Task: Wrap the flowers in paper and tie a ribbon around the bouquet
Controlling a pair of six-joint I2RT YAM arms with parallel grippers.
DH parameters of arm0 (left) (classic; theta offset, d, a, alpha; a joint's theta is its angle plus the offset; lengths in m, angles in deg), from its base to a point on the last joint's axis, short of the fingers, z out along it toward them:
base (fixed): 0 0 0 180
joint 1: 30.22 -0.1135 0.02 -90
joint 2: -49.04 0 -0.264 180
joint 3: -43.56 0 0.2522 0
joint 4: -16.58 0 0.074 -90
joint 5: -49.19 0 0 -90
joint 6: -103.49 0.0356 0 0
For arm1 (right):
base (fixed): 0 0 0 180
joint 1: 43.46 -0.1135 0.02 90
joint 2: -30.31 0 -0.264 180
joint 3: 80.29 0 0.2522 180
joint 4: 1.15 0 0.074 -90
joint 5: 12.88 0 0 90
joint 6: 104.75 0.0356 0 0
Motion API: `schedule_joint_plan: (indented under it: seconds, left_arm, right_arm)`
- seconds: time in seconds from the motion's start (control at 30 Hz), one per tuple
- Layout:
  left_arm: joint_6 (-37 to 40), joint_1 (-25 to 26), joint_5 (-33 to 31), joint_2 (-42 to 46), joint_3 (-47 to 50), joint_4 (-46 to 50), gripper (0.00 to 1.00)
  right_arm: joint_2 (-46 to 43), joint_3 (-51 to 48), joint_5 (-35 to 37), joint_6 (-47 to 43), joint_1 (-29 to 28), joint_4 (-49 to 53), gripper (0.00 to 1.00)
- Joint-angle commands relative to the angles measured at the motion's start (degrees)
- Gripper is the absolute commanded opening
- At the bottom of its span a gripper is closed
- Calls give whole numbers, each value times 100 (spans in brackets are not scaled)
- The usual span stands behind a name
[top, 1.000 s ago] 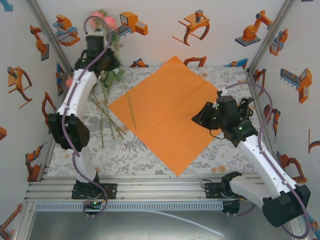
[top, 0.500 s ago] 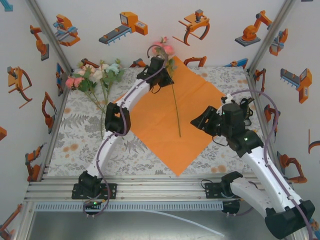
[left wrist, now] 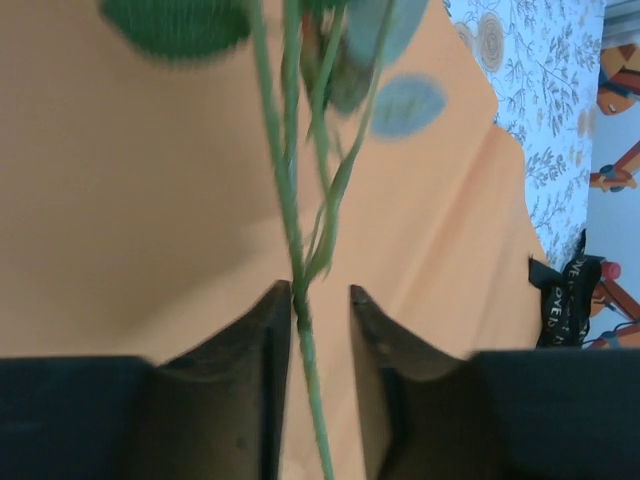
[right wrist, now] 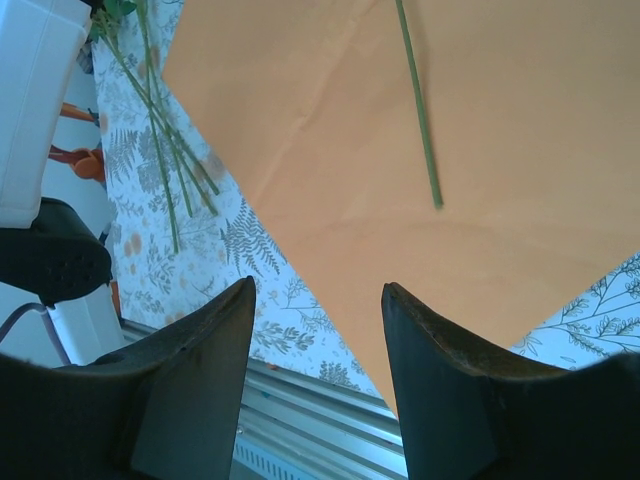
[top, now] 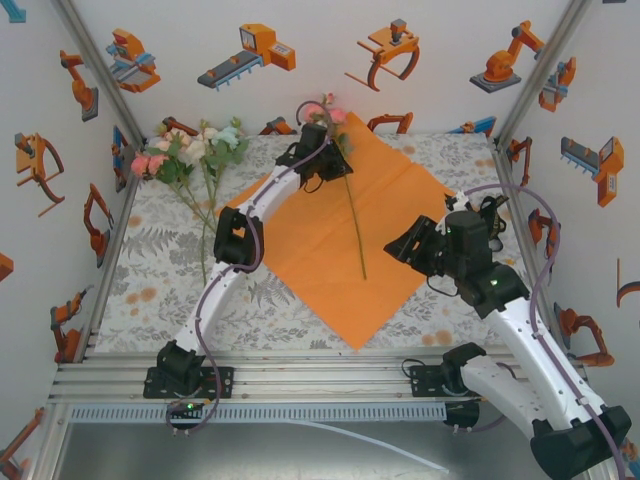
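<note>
The orange paper (top: 310, 250) lies as a diamond on the table cover. Over its far corner, my left gripper (top: 333, 160) holds its jaws slightly apart, open. One pink flower's stem (left wrist: 290, 200) runs between them, touching the left finger with a gap on the other side. That stem (top: 353, 220) lies down the paper's middle. The other flowers (top: 190, 150) lie at the far left, off the paper. My right gripper (top: 397, 245) hovers open and empty over the paper's right edge (right wrist: 500, 150). The black ribbon (left wrist: 565, 300) is bunched beyond the paper's corner.
The grey floral table cover (top: 150, 290) borders the paper on all sides. Aluminium rails (top: 320, 380) carry the arm bases at the near edge. Printed walls enclose the left, back and right. My left arm (top: 235, 240) stretches diagonally across the paper's left corner.
The left arm swung from the far left to the paper with one pink flower and laid its stem down, then parted its jaws. The right gripper opened wider and shifted slightly.
</note>
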Motion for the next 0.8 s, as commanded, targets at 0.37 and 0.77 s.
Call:
schedule_joint_plan:
  seconds: [0.37, 0.77]
  left_arm:
    - [1126, -286, -457, 2015, 1385, 657, 51]
    - [2272, -1644, -2390, 5723, 5964, 358, 48]
  right_arm:
    - [-45, 83, 192, 107, -34, 26, 52]
    - [388, -31, -17, 94, -37, -463, 52]
